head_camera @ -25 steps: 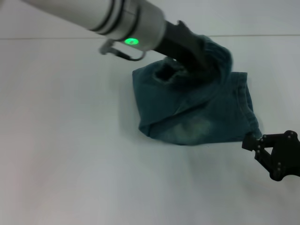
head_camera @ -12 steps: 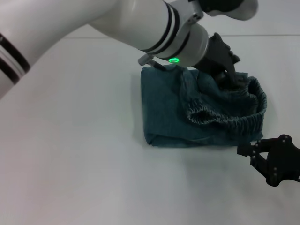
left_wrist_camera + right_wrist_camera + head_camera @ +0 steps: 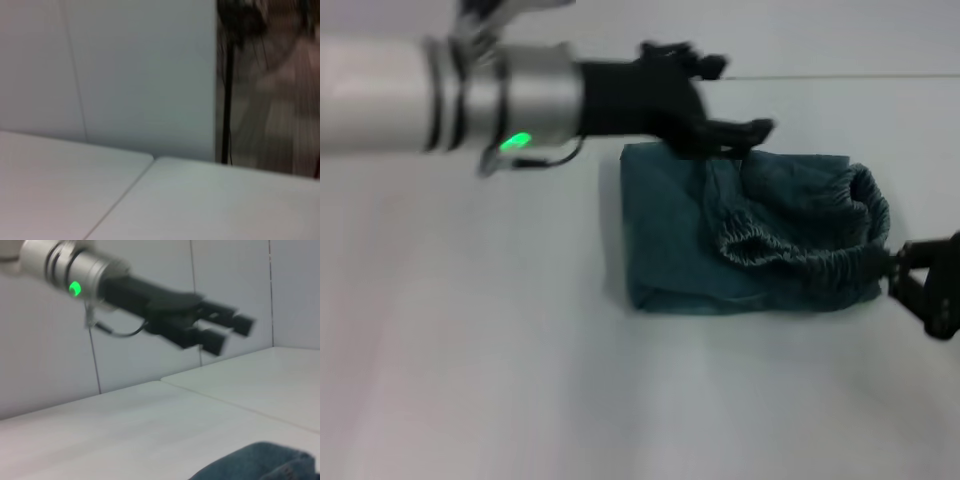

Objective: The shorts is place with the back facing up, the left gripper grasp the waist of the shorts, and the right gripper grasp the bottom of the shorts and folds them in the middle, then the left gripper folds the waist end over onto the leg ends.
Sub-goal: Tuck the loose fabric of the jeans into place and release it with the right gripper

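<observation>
1. While its two black fingers stand a little apart with nothing between them, the left gripper (image 3: 745, 125) hangs in the air just above the far edge of the shorts (image 3: 720, 240); the right wrist view shows the same gripper (image 3: 227, 332) from the side, fingers spread and empty.
2. Behind those fingers the black claw body joins a silver-grey cylindrical arm (image 3: 410, 95) with a green light (image 3: 517, 142), and the arm lies almost level, reaching in from the robot's left.
3. The right gripper (image 3: 900, 262) sits low at the robot's right, its tips at the near right corner of the shorts, just beside the ruffled band; its fingers are closed, but whether they touch the cloth cannot be told.
4. The shorts lie folded into a rough rectangle on the white table (image 3: 470, 380), in the middle of the head view.
5. The waist of the shorts (image 3: 800, 255) lies on top toward the right side, its gathered elastic curling in a loop over the flat denim below.
6. The leg hems are not distinguishable under the fold.
</observation>
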Available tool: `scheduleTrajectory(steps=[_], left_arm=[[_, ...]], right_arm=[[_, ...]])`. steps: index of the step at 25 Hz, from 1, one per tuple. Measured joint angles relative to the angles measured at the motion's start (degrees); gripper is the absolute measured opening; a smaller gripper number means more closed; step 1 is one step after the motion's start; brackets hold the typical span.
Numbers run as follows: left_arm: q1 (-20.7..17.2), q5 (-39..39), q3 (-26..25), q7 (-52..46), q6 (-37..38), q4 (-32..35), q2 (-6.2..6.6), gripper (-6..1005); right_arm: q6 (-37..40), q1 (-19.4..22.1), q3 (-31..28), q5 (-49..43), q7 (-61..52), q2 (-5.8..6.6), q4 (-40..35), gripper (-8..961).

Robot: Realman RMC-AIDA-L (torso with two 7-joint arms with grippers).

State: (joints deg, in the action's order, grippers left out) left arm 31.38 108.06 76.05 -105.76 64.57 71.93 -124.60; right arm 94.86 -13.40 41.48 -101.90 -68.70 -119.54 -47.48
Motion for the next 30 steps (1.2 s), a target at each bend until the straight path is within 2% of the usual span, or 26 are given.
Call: scheduleTrajectory(steps=[1,4,8,11,14,17,19,23,27,30], left_arm=[[-1.58,-2.98,-2.11,3.38,1.36,-1.82,0.00,732],[-5.21,-9.62,-8.99,12.82,7.18,-8.83,0.14,934],[-9.04,-13.96,-18.56,24.69,16.18,-18.48,0.43,934],[-11.31,-14.43,-26.06,31.94,21.35,-25.18,0.70,934],[-12.93,-12.89,-33.37,38.38,25.04,-32.61,1.59,934],[-14.75,-10.33,-39.37,42.75,25.96,-36.99,1.97,934],[-15.47,-9.53,-40.79,43.55,26.01,-37.62,1.94,934],[-18.67,-7.55,-43.86,44.95,26.26,-37.77,1.23,934],[-19.79,-7.21,-45.49,45.50,26.37,-37.98,0.98,934],[-20.04,-7.20,-46.26,45.66,26.53,-38.06,0.91,934]], right_arm=[[0.07,-0.16,0.16,-0.35,-1.99,0.02,-2.59,20],[0.15,-0.58,0.92,-1.92,-8.09,-0.08,-10.34,34],[0.04,-2.19,2.19,-4.98,-16.85,-0.22,-19.43,70],[0.45,-4.05,3.42,-8.19,-24.38,-0.25,-25.65,111],[1.33,-6.57,7.27,-13.95,-33.10,-0.24,-32.93,187],[1.70,-10.71,14.63,-25.26,-42.88,-0.26,-39.66,279],[2.03,-14.35,19.43,-33.50,-48.35,-0.25,-41.31,341],[3.50,-20.13,28.14,-44.03,-55.21,-0.53,-41.42,499],[2.69,-22.84,37.66,-51.05,-60.82,-0.94,-41.57,665],[0.41,-23.32,44.30,-54.07,-64.78,-1.21,-41.58,786]])
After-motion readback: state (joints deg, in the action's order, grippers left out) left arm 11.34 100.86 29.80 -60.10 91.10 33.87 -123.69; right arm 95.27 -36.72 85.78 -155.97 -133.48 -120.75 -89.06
